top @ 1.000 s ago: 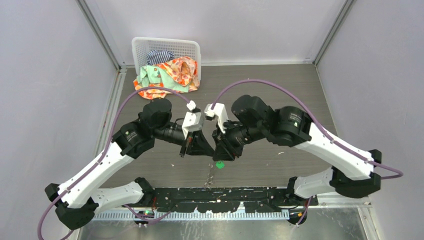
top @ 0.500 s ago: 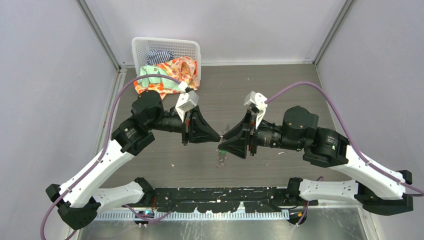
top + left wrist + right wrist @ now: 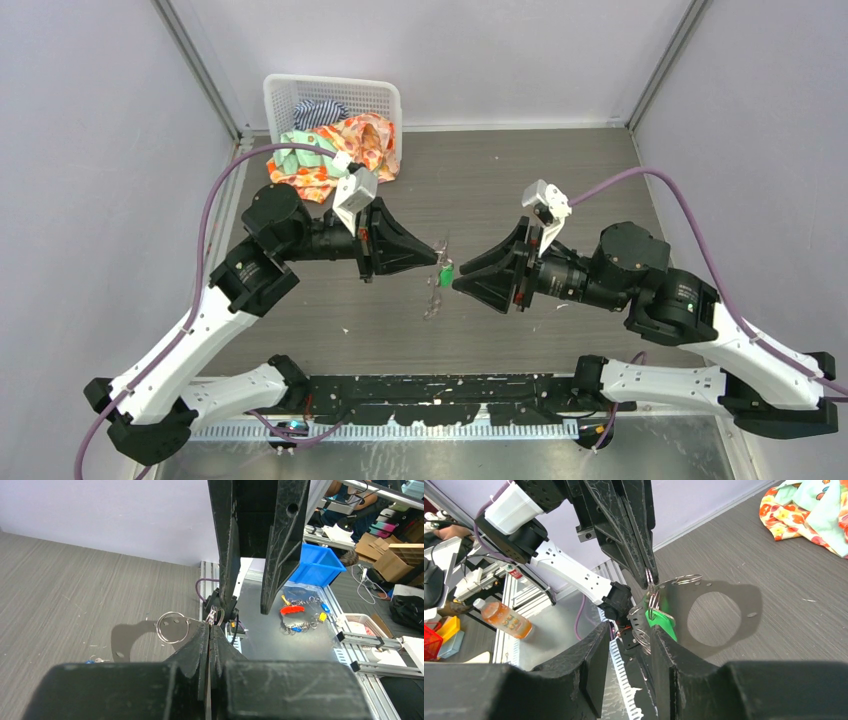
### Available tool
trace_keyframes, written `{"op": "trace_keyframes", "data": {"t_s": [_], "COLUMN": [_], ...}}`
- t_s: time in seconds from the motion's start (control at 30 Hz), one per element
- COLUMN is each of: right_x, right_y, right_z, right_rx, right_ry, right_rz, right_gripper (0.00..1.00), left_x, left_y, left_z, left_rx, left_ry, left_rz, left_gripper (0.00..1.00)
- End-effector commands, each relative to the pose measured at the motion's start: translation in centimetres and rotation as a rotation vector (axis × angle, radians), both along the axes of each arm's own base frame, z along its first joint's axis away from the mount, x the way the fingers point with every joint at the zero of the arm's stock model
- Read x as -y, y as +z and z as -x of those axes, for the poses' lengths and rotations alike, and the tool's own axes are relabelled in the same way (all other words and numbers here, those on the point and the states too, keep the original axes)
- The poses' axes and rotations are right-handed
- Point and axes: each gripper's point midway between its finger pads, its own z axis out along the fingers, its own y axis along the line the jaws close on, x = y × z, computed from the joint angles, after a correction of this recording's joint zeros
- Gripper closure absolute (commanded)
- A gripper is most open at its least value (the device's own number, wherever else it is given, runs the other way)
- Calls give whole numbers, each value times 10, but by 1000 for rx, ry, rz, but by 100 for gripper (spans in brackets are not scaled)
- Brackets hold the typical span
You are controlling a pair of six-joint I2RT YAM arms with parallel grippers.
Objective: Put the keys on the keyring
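Top external | grey table [image 3: 560, 180], white walls [image 3: 500, 50]; left tool [image 3: 437, 255] pinching keyring [image 3: 172, 627]; right tool [image 3: 458, 284] spread

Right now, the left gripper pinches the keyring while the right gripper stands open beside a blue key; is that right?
Not quite: the key beside the right gripper is green, not blue, as the right wrist view shows. The left gripper does pinch the keyring, and the right one stands open.

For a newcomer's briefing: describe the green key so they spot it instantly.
Over the middle of the dark wood-grain table, the left gripper and right gripper point at each other. A cluster of silver rings hangs from the left gripper's shut tips, and the green key dangles among them: the only bright green piece amid bare metal.
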Motion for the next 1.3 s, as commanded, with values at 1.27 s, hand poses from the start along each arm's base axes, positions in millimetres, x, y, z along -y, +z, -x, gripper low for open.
{"op": "trace_keyframes", "data": {"t_s": [1.27], "right_x": [-19], "right_y": [29], "right_z": [-21], "right_rx": [161], "right_ry": [-46], "right_rz": [-49], "right_gripper": [99], "left_x": [-5], "left_y": [15], "left_z": [-6], "left_rx": [45], "left_ry": [57], "left_rz": [44], "left_gripper": [100]}}
